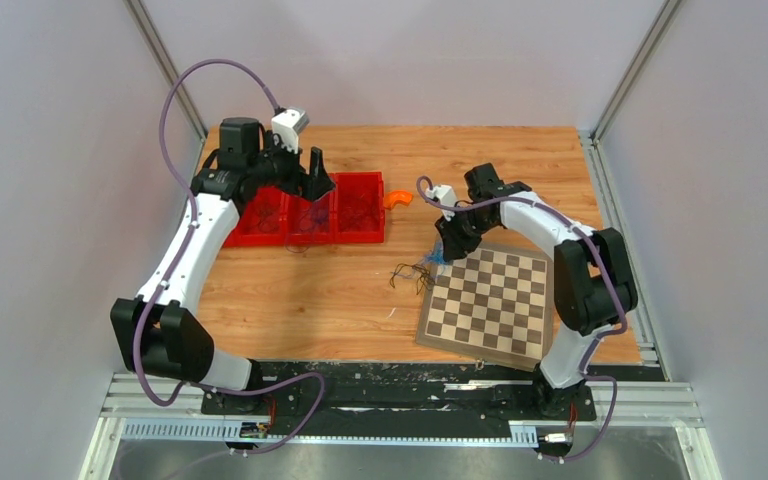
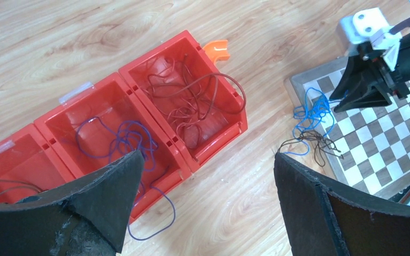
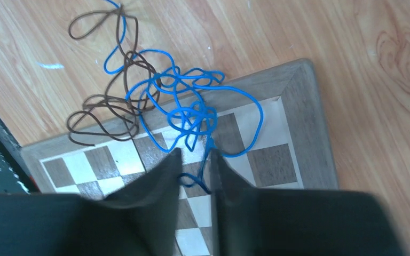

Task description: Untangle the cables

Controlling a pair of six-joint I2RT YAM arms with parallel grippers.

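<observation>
A robot lab cell: grey panel walls [image 1: 40,150], aluminium rails [image 1: 410,405], wooden table [image 1: 290,300].

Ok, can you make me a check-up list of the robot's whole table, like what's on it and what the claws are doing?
Surface: wooden table, chessboard on its right side.
Job's things: blue wire and brown wire tangled at the chessboard's corner; other wires lie in three red bins.
Clutter: orange piece beside the bins.
Grippers: left gripper wide open above the bins; right gripper low over the chessboard, jaws slightly apart, blue wire running between them.
Cables: purple hoses loop along both arms.
Surroundings: pale walls, metal rail at the near edge.
</observation>
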